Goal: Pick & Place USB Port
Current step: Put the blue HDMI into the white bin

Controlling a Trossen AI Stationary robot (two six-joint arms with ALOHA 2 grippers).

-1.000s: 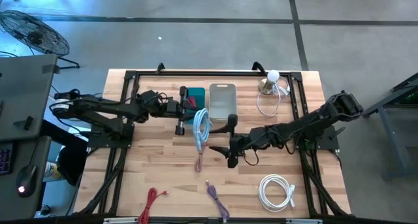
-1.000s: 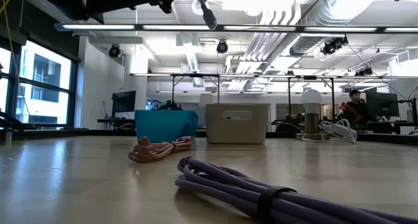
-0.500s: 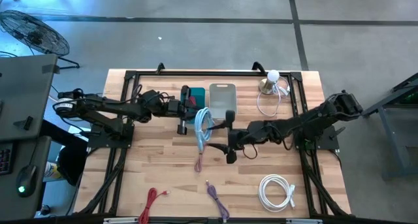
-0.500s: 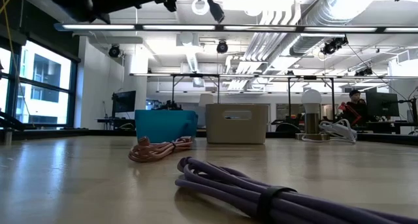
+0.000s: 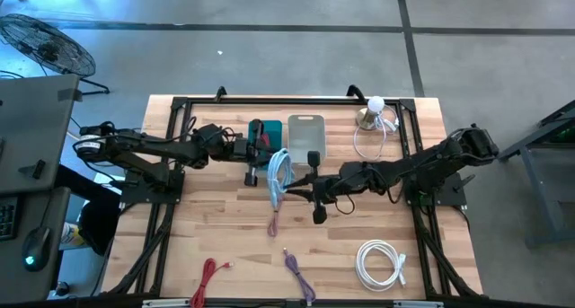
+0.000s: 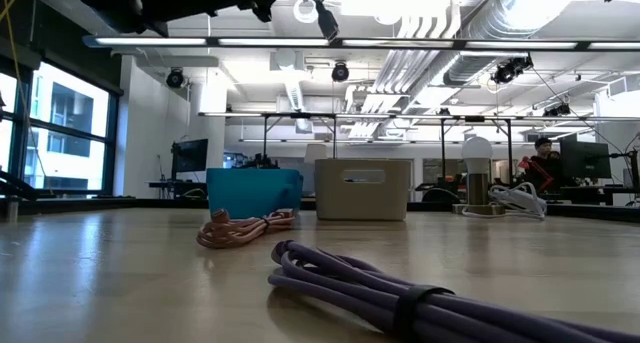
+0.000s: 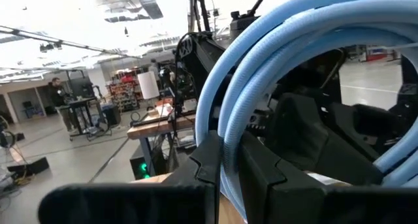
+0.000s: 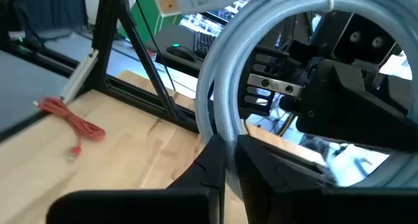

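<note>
Low view: you see only the purple cable (image 6: 400,298) nearest, pink cable (image 6: 240,226) behind, then teal box (image 6: 254,192) and grey bin (image 6: 362,189); the grasp is above the frame.
Wrist views: both show pinches on the light-blue cable (image 8: 225,87).
Right claw (image 5: 293,191): clamped on the cable's coil; a second ago it gaped.
Left claw (image 5: 267,160): closed on the same cable (image 5: 278,175), mid-table, lifted.
</note>
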